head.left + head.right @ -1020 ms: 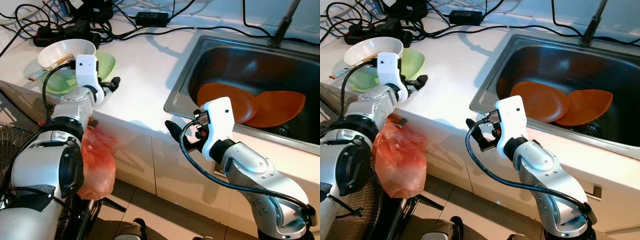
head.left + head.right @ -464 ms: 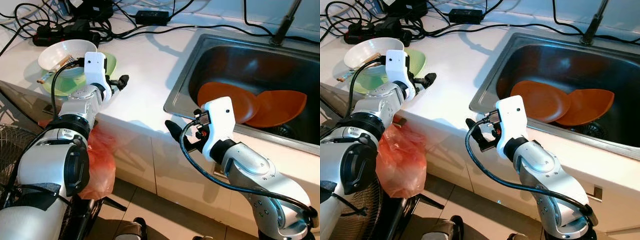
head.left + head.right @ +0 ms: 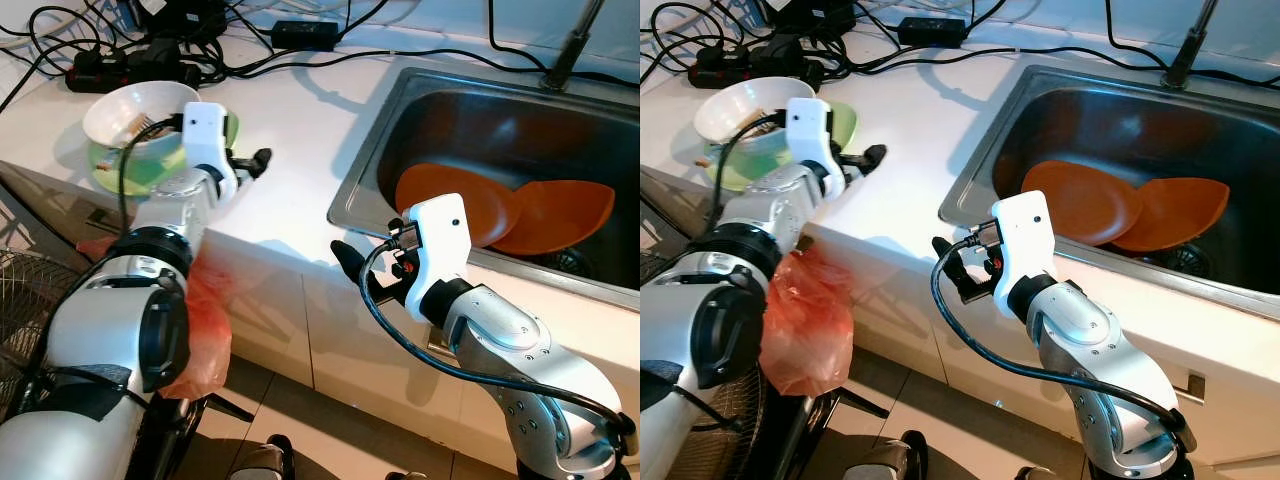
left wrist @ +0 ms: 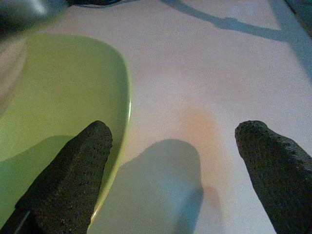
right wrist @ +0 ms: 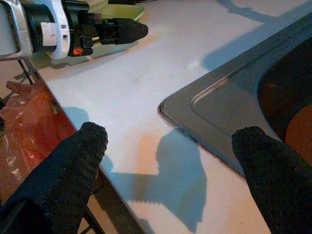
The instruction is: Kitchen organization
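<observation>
A white bowl (image 3: 135, 105) with a utensil in it sits on a green plate (image 3: 120, 172) at the counter's left end. My left gripper (image 3: 258, 160) is open just right of that plate. In the left wrist view one finger (image 4: 73, 170) hangs over the green plate's rim (image 4: 68, 97), the other over bare white counter. Two orange plates (image 3: 455, 200) (image 3: 560, 215) lie in the steel sink (image 3: 365, 160). My right gripper (image 3: 345, 262) is open and empty in front of the counter edge, near the sink's front left corner (image 5: 195, 105).
Black cables and a power strip (image 3: 130, 65) crowd the back of the counter. A faucet (image 3: 570, 45) rises behind the sink. An orange plastic bag (image 3: 205, 320) hangs below the counter by my left arm, with a fan grille (image 3: 20, 300) at far left.
My left gripper has slid to the right along the counter, from over the green plate to its right rim. The right arm has stayed still.
</observation>
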`<state>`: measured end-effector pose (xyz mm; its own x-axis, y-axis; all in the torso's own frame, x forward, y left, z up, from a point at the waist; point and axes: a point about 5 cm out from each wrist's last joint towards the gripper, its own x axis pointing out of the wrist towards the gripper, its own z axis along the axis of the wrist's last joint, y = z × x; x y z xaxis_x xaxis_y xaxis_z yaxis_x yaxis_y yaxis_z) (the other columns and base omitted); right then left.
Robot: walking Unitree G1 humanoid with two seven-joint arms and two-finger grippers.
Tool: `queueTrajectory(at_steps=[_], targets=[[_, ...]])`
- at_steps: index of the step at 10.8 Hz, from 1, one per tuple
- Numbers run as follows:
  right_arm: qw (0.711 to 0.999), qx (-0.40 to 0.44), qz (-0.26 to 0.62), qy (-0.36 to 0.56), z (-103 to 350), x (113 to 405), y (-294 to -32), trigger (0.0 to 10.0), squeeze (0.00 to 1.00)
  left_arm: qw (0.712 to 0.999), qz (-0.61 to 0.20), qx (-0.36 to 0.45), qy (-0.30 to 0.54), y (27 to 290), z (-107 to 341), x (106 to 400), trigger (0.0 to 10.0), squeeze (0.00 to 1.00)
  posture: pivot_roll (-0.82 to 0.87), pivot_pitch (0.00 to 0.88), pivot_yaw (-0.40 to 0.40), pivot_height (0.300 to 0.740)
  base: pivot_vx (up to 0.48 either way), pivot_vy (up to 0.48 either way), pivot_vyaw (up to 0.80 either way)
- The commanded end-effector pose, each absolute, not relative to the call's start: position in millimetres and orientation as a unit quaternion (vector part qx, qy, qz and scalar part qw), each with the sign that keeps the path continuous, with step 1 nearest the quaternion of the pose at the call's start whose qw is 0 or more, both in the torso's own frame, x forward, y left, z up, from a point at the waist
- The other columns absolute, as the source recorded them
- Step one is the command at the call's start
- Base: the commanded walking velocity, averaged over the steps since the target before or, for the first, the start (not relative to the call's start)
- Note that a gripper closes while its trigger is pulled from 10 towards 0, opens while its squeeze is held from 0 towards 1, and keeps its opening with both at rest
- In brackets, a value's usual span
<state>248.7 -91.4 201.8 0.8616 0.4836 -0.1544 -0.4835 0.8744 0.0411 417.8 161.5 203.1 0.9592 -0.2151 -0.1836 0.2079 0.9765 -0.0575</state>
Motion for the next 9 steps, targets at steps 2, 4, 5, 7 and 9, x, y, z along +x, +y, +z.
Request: queueTrajectory(at_steps=[2, 4, 5, 7, 9], targets=[[0.965, 0.002, 0.249, 0.077, 204, 246, -93, 10.0, 0.00, 0.981, -0.138, -0.025, 0.136, 148, 187, 414, 10.0, 0.00, -0.14, 0.176, 0.072, 0.740, 0.000, 0.000, 0.00], [0.966, 0.002, 0.249, 0.078, 204, 246, -93, 10.0, 0.00, 0.979, -0.149, -0.028, 0.136, 141, 186, 414, 10.0, 0.00, -0.14, 0.175, 0.073, 0.740, 0.000, 0.000, 0.00], [0.966, 0.002, 0.248, 0.077, 204, 246, -93, 10.0, 0.00, 0.978, -0.157, -0.031, 0.135, 135, 187, 414, 10.0, 0.00, -0.14, 0.175, 0.073, 0.740, 0.000, 0.000, 0.00], [0.966, 0.002, 0.248, 0.077, 204, 246, -93, 10.0, 0.00, 0.976, -0.169, -0.036, 0.133, 124, 188, 414, 10.0, 0.00, -0.14, 0.176, 0.074, 0.740, 0.000, 0.000, 0.00], [0.966, 0.002, 0.247, 0.077, 204, 247, -93, 10.0, 0.00, 0.974, -0.180, -0.039, 0.131, 115, 190, 414, 10.0, 0.00, -0.14, 0.176, 0.076, 0.740, 0.000, 0.000, 0.00]])
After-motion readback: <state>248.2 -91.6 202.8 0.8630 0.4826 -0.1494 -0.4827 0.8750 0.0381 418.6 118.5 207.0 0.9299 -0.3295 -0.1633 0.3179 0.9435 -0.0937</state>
